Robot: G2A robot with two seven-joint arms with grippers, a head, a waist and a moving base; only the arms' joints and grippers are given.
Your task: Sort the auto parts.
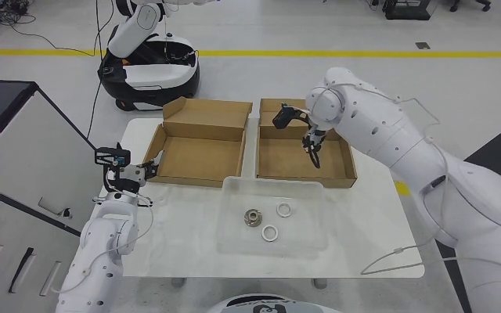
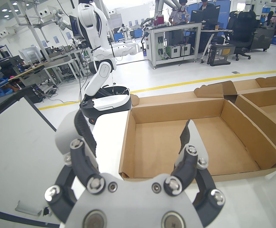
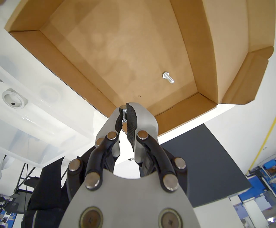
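One bolt (image 3: 123,114) in right pincer (image 3: 125,107)

you look at pale grey floor (image 1: 258,31), yellow line (image 1: 313,53) crossing beyond white table (image 1: 376,235). grey panel (image 1: 31,149) beside table, your left. farther back you see framed workbench (image 2: 176,27), monitor (image 2: 200,16), black chairs (image 2: 241,32), cluttered desks (image 2: 58,62), cables (image 2: 51,95) on floor nearby. small round ceiling lights (image 2: 8,10) overhead, room evenly bright.
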